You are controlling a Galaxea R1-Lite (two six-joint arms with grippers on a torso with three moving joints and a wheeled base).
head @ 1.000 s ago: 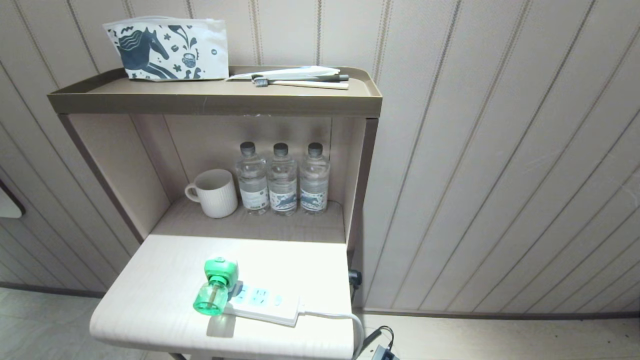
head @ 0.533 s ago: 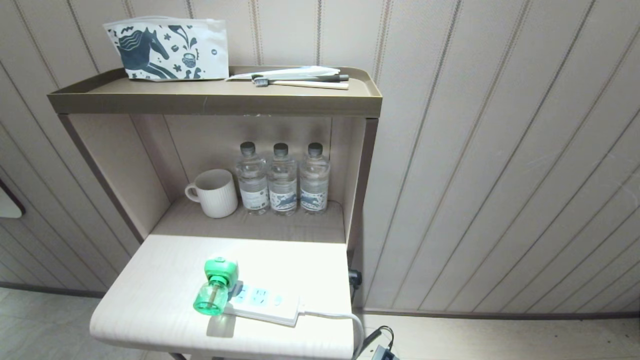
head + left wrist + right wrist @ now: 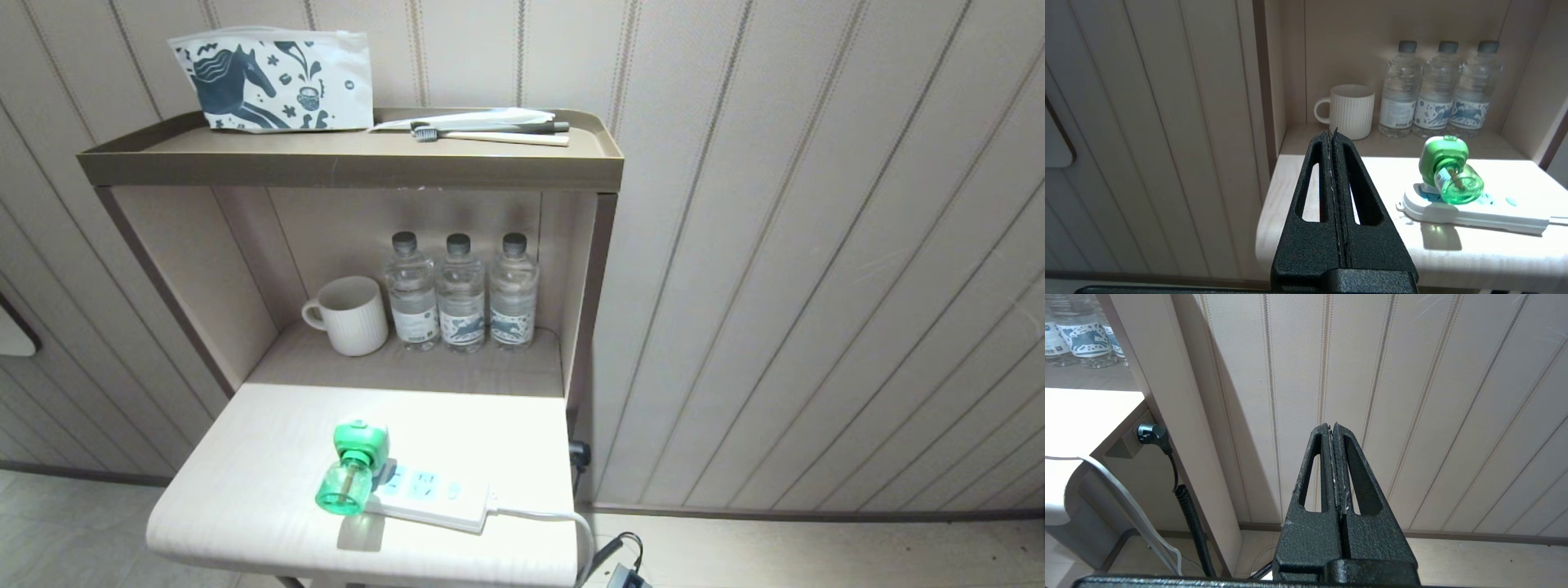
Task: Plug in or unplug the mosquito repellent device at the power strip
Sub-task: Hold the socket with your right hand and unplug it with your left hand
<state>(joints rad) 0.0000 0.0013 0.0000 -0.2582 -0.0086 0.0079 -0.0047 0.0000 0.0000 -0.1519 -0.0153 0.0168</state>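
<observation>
The mosquito repellent device [image 3: 351,467], a green bottle under a white and green head, sits plugged into the left end of the white power strip [image 3: 437,494] on the pale pull-out table [image 3: 245,490]. From the left wrist view the device [image 3: 1449,171] lies tilted on the strip [image 3: 1486,212], off to one side of my left gripper [image 3: 1332,134]. That gripper is shut and empty, held short of the table's near left corner. My right gripper [image 3: 1332,428] is shut and empty too, facing the striped wall. Neither arm shows in the head view.
A white mug [image 3: 353,315] and three water bottles [image 3: 461,292] stand in the shelf recess behind the table. A printed pouch [image 3: 273,80] and toothbrushes [image 3: 490,131] lie on the top shelf. The strip's white cord [image 3: 563,523] hangs off the table's right edge near a black plug [image 3: 1152,435].
The head view is unchanged: device, strip and shelf items stand where they were. No arm appears in it at any time.
</observation>
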